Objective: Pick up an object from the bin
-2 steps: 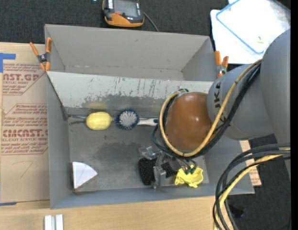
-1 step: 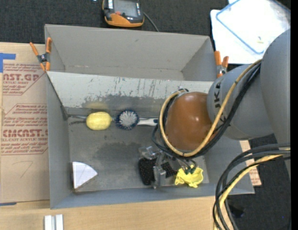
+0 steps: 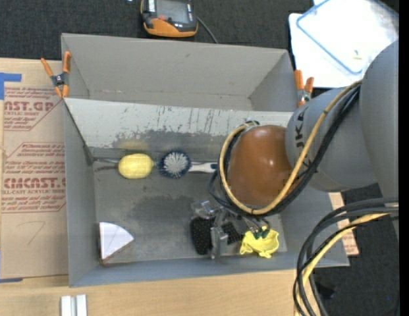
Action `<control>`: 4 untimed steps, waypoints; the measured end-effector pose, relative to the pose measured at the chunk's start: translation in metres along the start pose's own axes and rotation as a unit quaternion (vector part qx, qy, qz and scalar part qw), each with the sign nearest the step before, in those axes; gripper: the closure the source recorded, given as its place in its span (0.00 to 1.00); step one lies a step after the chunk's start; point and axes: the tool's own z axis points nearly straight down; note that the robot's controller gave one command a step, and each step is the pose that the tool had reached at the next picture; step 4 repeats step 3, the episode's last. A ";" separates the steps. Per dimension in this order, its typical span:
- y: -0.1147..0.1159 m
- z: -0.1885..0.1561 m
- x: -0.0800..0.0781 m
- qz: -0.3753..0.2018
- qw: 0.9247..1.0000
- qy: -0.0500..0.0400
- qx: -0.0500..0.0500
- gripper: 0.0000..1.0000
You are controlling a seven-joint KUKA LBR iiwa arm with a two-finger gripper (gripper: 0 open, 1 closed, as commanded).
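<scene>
Gripper (image 3: pixel 220 232) is hanging nr grey metal bin's (image 3: pixel 79 176) front edge, just beside crumpled yellow lump (image 3: pixel 260 242). Prob. light, squashy, so I'm favouring a mid-body pinch. Open or closed: can't tell.

Bin (image 3: pixel 79 196), contents.
- Far side, left of centre: lemon-shaped item (image 3: pixel 135 166). A round brush (image 3: pixel 174 164) lies just beside it on the right, its handle running rightward under the arm.
- Near-left corner: wedge-shaped piece (image 3: pixel 114 239).
- Near wall, right of centre, left to right: oval lump (image 3: pixel 201 234), gripper (image 3: pixel 220 232), crumpled item (image 3: pixel 260 242).
</scene>
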 end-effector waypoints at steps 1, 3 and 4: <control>0.001 -0.017 0.002 0.000 1.000 0.004 -0.001 1.00; 0.002 -0.048 0.000 0.000 1.000 0.002 -0.001 1.00; 0.002 -0.048 0.000 0.000 1.000 0.002 -0.001 1.00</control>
